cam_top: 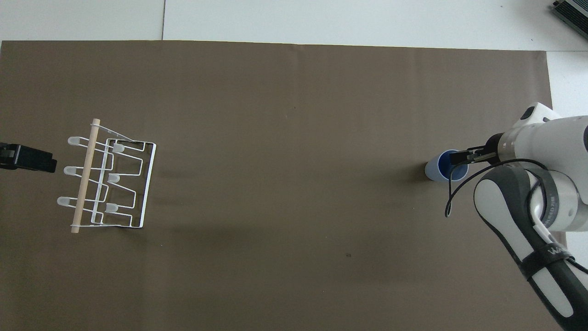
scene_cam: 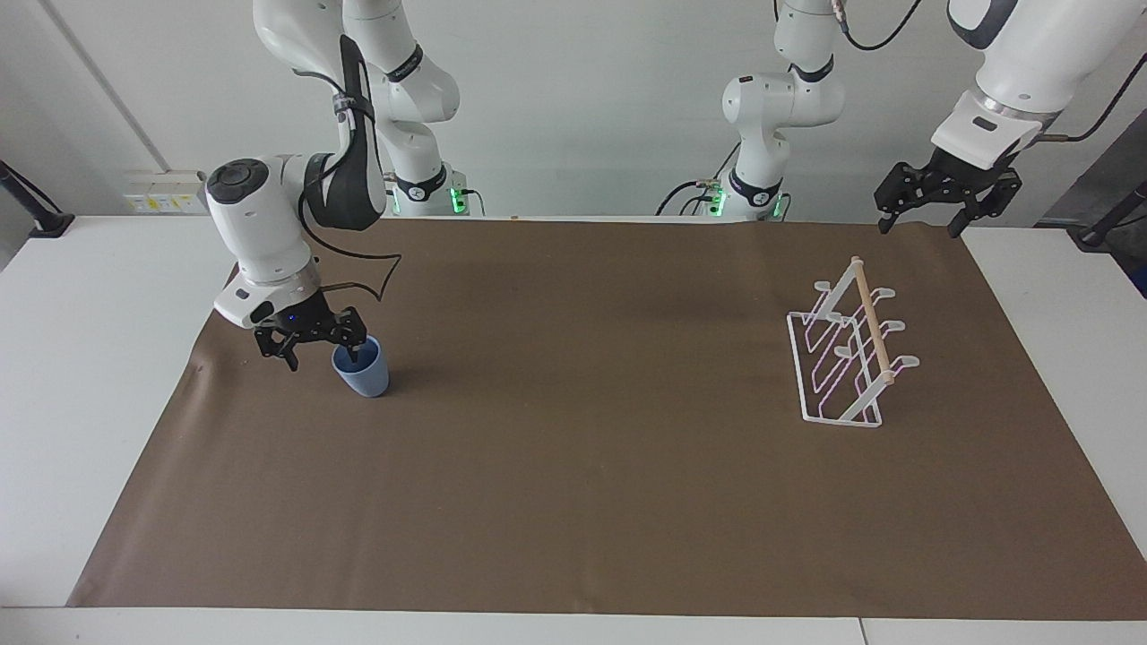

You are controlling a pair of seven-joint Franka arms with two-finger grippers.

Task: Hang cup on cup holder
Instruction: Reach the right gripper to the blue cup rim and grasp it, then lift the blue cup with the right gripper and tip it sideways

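The light-blue cup [scene_cam: 363, 374] [cam_top: 436, 170] stands upright on the brown mat at the right arm's end of the table. My right gripper [scene_cam: 324, 356] [cam_top: 463, 157] is open and low at the cup's rim. One finger dips inside the cup while the other hangs outside its wall, on the side toward the mat's edge. The white wire cup holder [scene_cam: 842, 363] [cam_top: 110, 179] with its wooden dowel stands at the left arm's end. My left gripper [scene_cam: 920, 228] [cam_top: 27, 157] waits open in the air at the holder's end of the mat.
The brown mat [scene_cam: 573, 466] covers most of the white table [scene_cam: 81, 358]. A grey device [cam_top: 569, 14] lies on the table at its corner farthest from the robots, at the right arm's end.
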